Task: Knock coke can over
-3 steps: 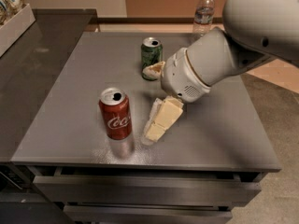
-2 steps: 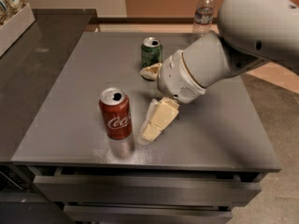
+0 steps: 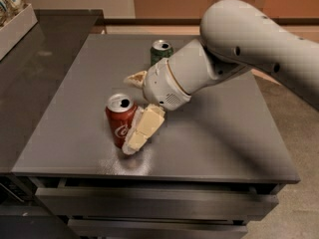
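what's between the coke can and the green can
The open gripper: in the camera view its far finger lies between them, its near finger in front of the coke can.

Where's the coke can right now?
The coke can stands near the table's front-left, the open gripper at its right side; the green can sits farther back.

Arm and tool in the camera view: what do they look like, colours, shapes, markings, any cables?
The arm is a thick, rounded off-white shell with a few small dark holes and a thin tan ring at the wrist. The tool, beside the coke can, has two blocky cream fingers. No cables or lettering show.
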Action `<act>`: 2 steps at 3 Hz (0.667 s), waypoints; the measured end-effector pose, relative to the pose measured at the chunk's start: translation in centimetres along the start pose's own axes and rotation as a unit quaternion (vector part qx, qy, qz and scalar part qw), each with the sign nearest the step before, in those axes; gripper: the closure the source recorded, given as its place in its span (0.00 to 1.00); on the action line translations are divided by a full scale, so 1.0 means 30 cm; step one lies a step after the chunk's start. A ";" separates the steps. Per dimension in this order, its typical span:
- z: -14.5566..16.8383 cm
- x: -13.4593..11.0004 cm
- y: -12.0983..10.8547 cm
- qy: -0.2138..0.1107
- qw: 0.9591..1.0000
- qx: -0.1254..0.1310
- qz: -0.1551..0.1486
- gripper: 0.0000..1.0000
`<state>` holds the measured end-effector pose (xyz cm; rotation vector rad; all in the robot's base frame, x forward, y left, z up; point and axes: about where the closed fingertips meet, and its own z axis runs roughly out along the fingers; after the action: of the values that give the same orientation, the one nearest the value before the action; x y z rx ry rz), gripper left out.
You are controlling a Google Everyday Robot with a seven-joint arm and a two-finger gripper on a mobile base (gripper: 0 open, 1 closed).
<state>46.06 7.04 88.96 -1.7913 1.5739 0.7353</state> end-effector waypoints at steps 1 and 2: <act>0.037 -0.036 0.004 -0.016 1.000 -0.018 -0.010 0.00; 0.042 -0.050 0.024 -0.019 0.999 -0.033 -0.017 0.18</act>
<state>45.17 8.90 89.21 -1.8363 1.5072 0.8080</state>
